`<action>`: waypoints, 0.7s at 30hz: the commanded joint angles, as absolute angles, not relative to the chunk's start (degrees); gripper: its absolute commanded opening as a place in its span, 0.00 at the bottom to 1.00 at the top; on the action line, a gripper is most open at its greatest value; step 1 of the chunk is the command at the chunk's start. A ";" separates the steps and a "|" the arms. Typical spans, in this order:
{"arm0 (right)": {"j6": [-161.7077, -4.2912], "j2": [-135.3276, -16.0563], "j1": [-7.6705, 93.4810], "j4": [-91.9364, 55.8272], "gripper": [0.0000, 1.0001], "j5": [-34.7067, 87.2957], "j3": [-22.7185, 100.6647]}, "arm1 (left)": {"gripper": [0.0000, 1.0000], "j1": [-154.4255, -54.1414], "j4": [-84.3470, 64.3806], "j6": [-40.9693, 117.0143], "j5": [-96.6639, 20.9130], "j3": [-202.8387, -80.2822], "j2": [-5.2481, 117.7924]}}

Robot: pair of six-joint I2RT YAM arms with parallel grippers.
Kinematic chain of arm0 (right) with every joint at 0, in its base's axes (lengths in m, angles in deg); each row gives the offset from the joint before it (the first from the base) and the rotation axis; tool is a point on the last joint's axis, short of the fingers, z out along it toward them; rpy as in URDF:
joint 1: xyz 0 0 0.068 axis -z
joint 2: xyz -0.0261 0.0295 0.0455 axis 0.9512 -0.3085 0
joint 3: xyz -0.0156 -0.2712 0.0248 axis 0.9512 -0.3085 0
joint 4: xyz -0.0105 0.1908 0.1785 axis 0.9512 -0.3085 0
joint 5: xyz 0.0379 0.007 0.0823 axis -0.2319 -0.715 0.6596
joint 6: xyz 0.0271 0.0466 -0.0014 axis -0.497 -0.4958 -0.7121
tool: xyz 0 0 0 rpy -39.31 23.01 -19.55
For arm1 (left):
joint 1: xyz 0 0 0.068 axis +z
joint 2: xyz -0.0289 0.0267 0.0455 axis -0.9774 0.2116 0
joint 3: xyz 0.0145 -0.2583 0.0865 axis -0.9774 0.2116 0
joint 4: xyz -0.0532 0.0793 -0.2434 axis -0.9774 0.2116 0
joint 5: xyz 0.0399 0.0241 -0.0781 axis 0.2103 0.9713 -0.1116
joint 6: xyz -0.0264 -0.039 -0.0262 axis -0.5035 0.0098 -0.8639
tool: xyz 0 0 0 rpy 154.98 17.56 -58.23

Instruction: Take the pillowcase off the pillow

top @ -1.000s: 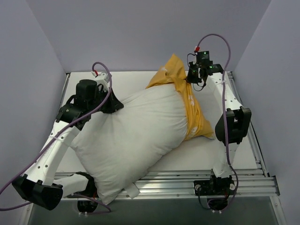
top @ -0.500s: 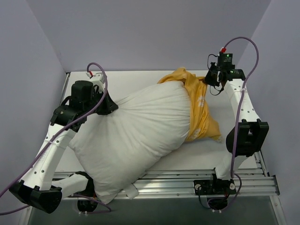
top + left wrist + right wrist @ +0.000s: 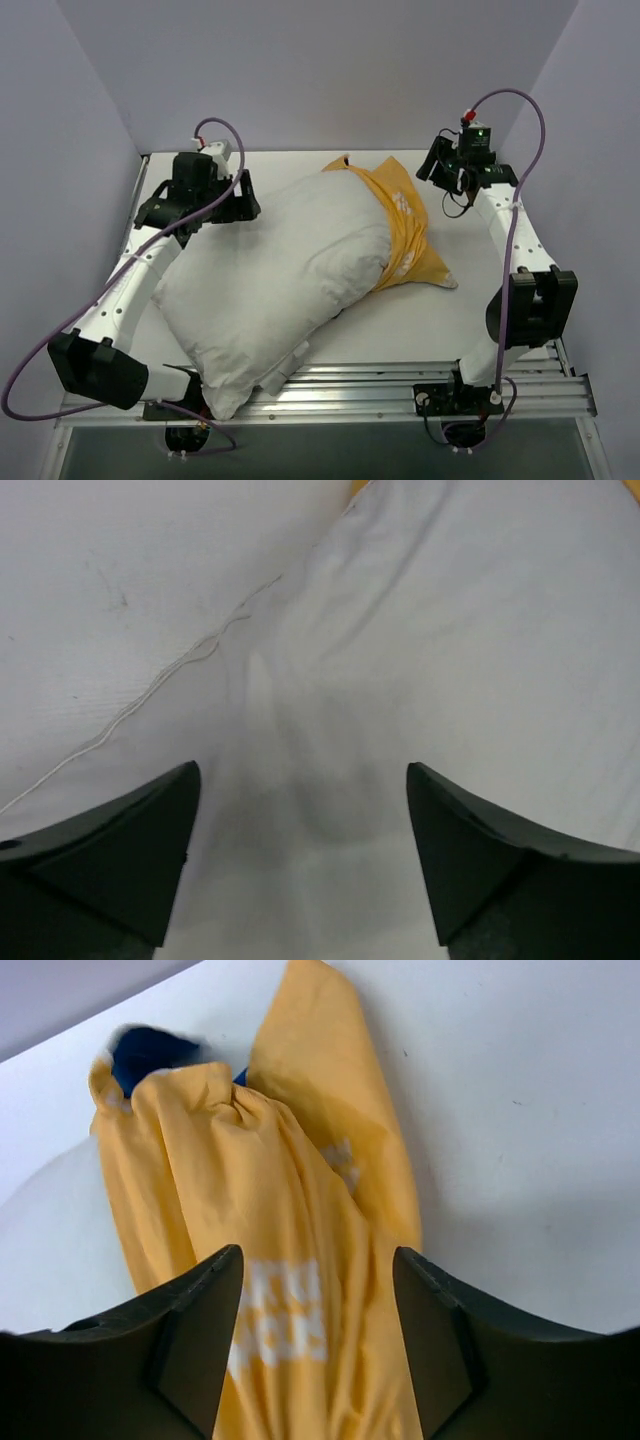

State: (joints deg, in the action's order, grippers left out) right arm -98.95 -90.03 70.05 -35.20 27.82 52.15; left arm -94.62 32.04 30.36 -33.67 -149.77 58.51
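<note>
Left claw point(image 3: 300, 775) and right claw point(image 3: 318, 1255) both gaping empty, pin the white pillow point(image 3: 280, 270), sprawled from near-left desk point(image 3: 440, 320) corner to centre, with the left, then pinch deep into the yellow pillowcase point(image 3: 405, 235) bunched on its far-right end and draw toward the far-right corner.

We see bright, soft light from above. The pillow point(image 3: 270, 270) casts a faint shadow beside it. In both wrist views the dark fingers point(image 3: 110, 860) look a little fuzzy.
</note>
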 commanded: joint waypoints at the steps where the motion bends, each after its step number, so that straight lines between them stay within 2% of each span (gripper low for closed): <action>1: -99.56 -81.02 69.48 -33.72 0.58 24.45 48.17 | 0.97 -105.84 27.80 38.84 -23.88 -156.05 55.93; 6: -98.60 -71.44 69.40 -35.74 0.69 24.89 39.82 | 0.95 -123.02 25.36 44.94 -13.54 -151.42 53.38; 11: -97.98 -62.75 69.13 -35.22 0.77 32.62 28.68 | 0.94 -139.98 19.99 52.59 -2.39 -143.93 55.74; 21: -102.81 -54.90 62.28 -28.37 0.80 36.06 10.38 | 0.94 -143.44 21.65 47.41 2.73 -148.32 73.23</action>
State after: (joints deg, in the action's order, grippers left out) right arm -100.39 -56.46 64.79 -33.40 34.31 13.84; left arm -143.10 22.67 48.87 -0.86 -145.09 70.93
